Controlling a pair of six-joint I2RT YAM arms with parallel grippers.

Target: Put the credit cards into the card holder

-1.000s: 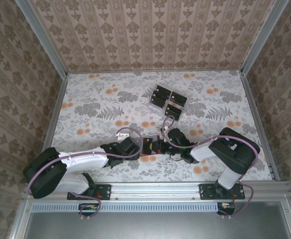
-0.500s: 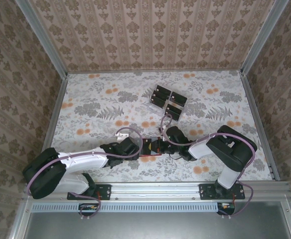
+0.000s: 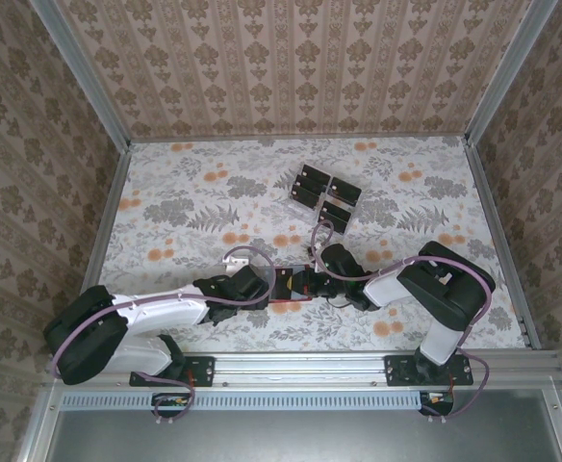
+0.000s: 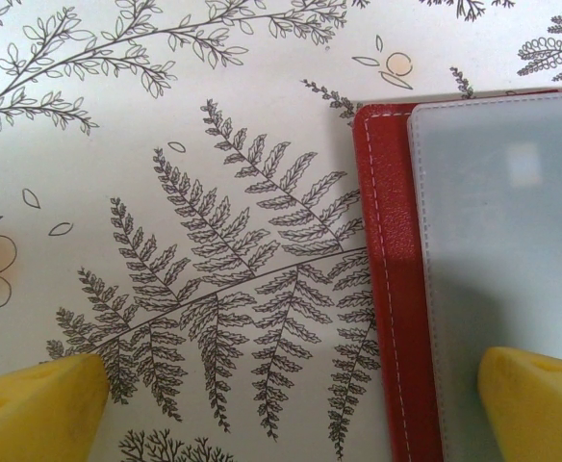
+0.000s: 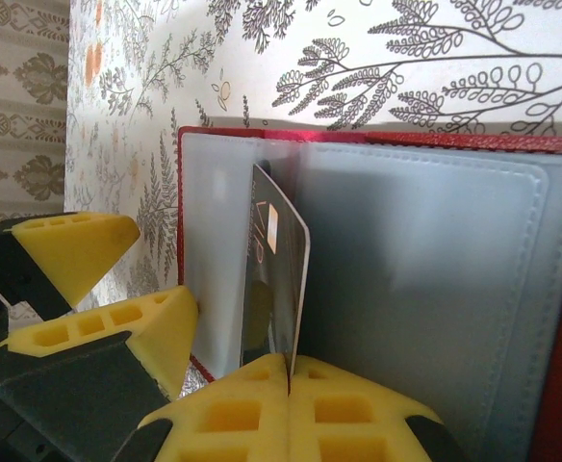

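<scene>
1. The card holder point(image 3: 289, 286) lies open on the floral surface point(image 3: 185, 192), low and centre in the top view, between the two arms' ends.
2. The right tool point(image 5: 290, 377) is closed on one black credit card point(image 5: 281, 265), its two yellow fingers pressed together at the card's near end, at the bottom of the right wrist view.
3. That card stands on its edge over the holder's open inside. Its far end sits at the seam between the two grey-blue pockets point(image 5: 425, 279), and part of it shows dimly through the left pocket's sheet (how far in it has gone cannot be told).
4. The left tool point(image 4: 286, 409) is spread wide and holds nothing. In its wrist view one fingertip sits at the lower right over the holder's grey pocket, the other at the lower left over bare surface.
5. In the same view the holder's red stitched border point(image 4: 392, 289) runs down the right of centre.
6. The other credit cards point(image 3: 321, 197) lie in rows in a clear tray point(image 3: 289, 200), above centre in the top view and well apart from the holder.
</scene>
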